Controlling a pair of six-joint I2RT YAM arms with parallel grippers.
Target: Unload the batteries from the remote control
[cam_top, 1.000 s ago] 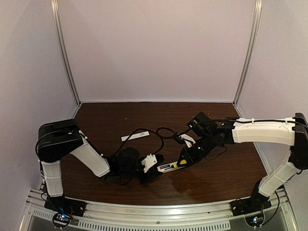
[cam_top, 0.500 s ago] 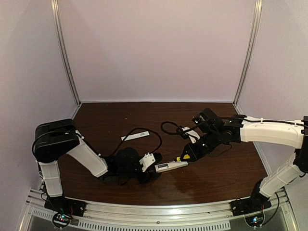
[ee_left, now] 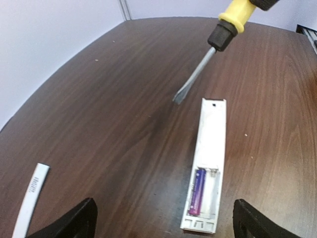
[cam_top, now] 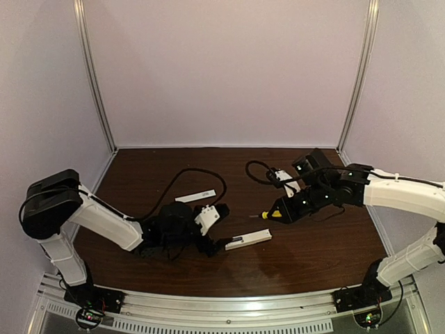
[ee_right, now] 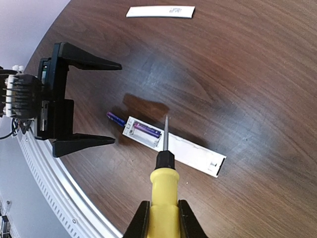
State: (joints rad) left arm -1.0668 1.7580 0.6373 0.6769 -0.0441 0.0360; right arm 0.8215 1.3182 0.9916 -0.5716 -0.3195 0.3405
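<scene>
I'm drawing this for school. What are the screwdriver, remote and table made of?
Screwdriver: glossy yellow handle looks plastic; dull grey shaft looks metal.
Remote control: matte white, probably plastic.
Table: dark brown grain lines with sheen, wood or wood-look laminate.

The remote control (ee_left: pixel 211 144) was white, the batteries (ee_right: pixel 145 130) bluish-purple. The screwdriver (ee_right: pixel 164 183) had a yellow handle, black collar and grey blade; the table (ee_left: pixel 99 99) showed dark brown wood grain.

Two batteries (ee_right: pixel 145 131), one remote control (ee_right: pixel 193 156), one screwdriver (ee_right: pixel 164 187), one cover strip (ee_right: pixel 160 11).
</scene>
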